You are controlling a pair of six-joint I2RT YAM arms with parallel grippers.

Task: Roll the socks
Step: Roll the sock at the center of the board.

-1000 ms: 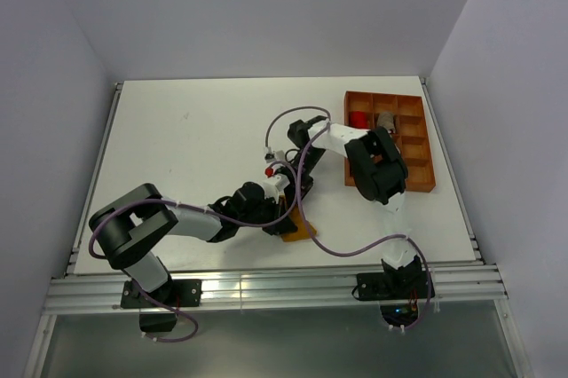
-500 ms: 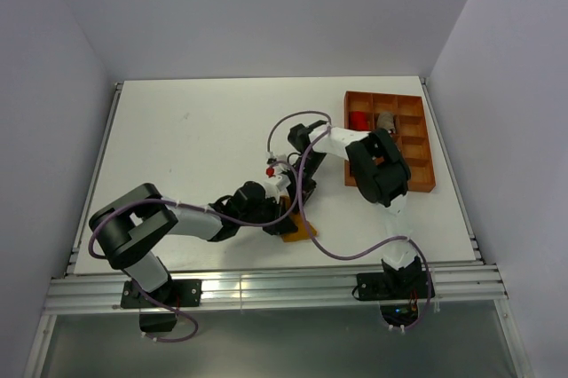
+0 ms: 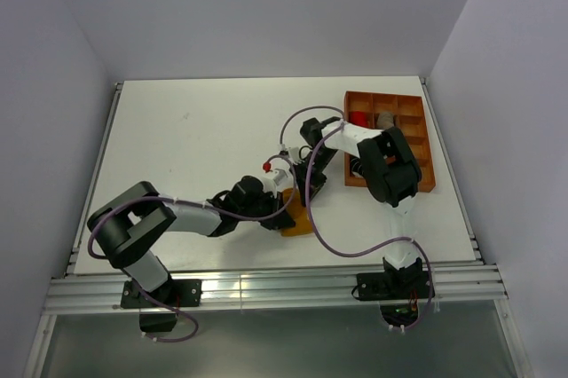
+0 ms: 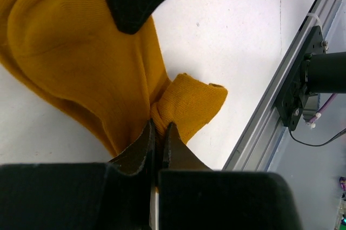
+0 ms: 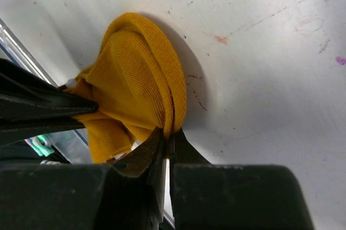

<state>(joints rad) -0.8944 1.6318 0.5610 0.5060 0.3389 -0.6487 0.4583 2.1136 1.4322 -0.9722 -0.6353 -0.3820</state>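
My right claw has just closed on the sock's bunched end; a second ago it stood half open. My left claw pinches the other end. The sock lies at the table's 6 o'clock. I judge that rolling can proceed.

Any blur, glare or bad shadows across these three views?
Top external: even, diffuse light, no glare, but the mustard sock is mostly occluded. Left wrist: knit is sharp; the left gripper is near-black, little detail. Right wrist: weave sharp, soft shadow on the table beside the sock; right gripper dark too.
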